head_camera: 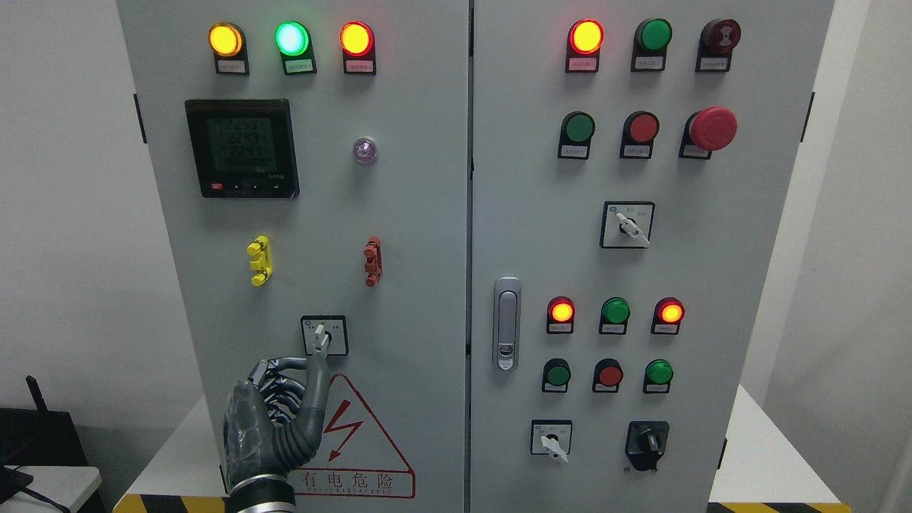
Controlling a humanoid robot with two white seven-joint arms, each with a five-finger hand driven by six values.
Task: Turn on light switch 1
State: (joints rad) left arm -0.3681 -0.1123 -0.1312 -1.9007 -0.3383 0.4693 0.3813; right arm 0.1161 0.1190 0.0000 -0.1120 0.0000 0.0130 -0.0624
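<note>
Left hand (274, 406) at rotary switch (322, 336); one finger touching its knob, other fingers curled

1. The scene is bright and evenly lit, with no hard shadows on the grey cabinet (427, 214).
2. Lit lamps glow strongly; the top green lamp (292, 38) is washed almost white at its centre.
3. The meter screen (241, 148) is dim, its digits faint.
4. Focus is sharp throughout; small labels stay unreadable.

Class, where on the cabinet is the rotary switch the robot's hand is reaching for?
The rotary switch sits low on the left door, above the warning triangle, below the yellow and red handles.
</note>
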